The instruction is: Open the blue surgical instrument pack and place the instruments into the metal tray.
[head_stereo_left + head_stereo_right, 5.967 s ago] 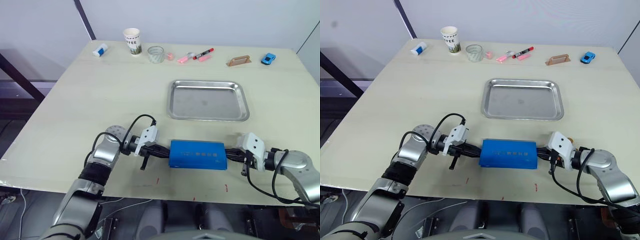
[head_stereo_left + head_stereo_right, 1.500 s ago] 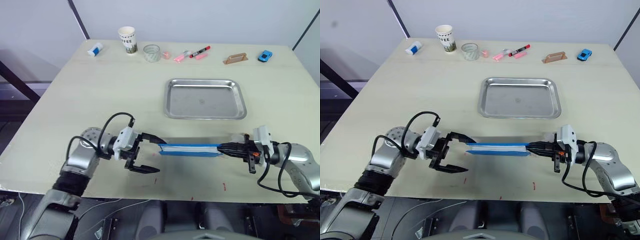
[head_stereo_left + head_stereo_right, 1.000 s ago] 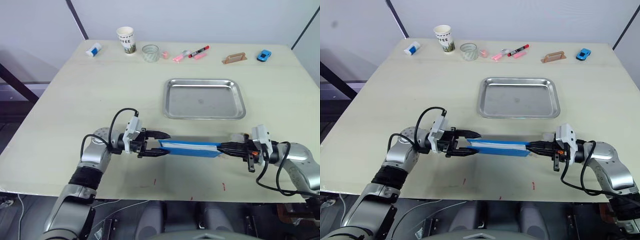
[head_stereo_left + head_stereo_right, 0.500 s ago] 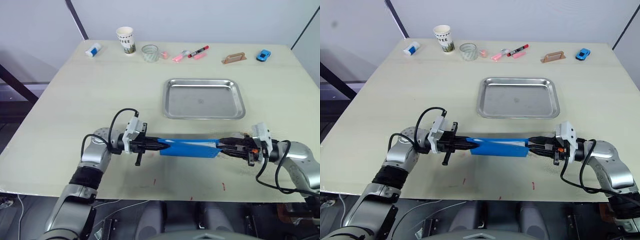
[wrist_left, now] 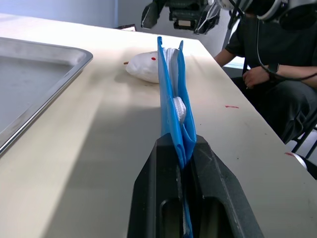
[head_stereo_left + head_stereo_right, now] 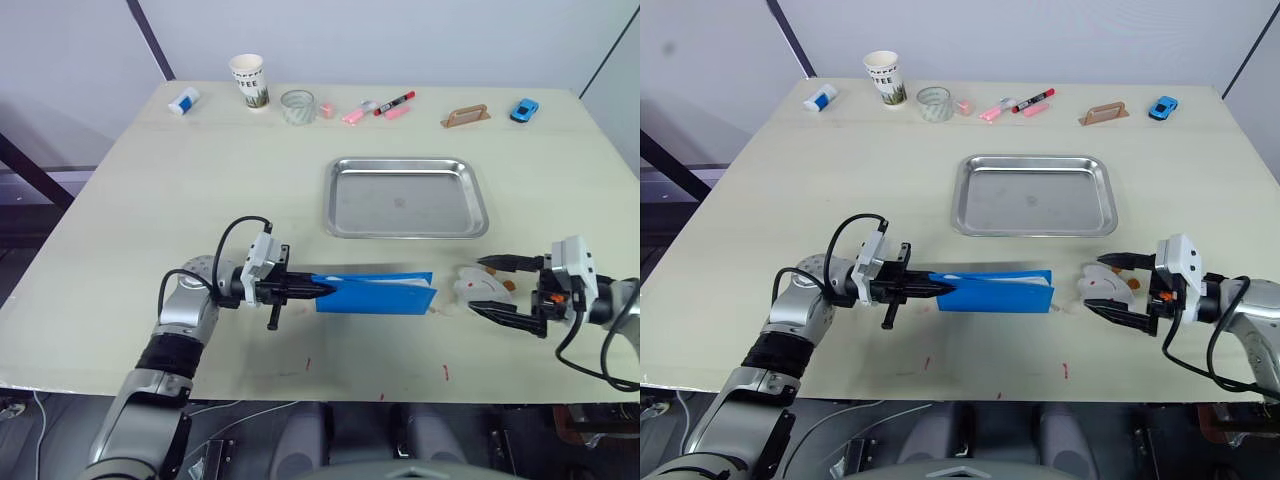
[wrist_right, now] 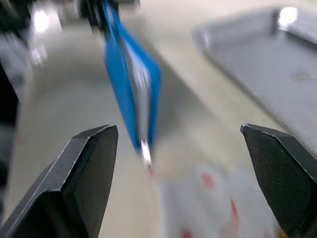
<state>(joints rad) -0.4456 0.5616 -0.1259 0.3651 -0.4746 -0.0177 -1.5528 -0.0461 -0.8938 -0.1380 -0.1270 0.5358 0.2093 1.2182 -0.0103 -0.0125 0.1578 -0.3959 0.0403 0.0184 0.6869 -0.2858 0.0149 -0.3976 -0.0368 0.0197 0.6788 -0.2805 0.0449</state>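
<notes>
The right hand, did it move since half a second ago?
Yes. The right hand has let go of the blue pack, opened, and drawn back to the robot's right, past the tray's right edge.

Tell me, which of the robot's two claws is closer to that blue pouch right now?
The left. The left gripper is clamped on one end of the blue pouch, holding it on edge. The right gripper hangs open, apart from the other end, by a small white toy.

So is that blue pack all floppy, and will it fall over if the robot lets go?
Probably not very floppy: the blue pack looks like fairly stiff plastic covers, pinched at one end by the left tool. It stands on its thin edge, so it would likely tip flat. The right tool is open, apart from it.
</notes>
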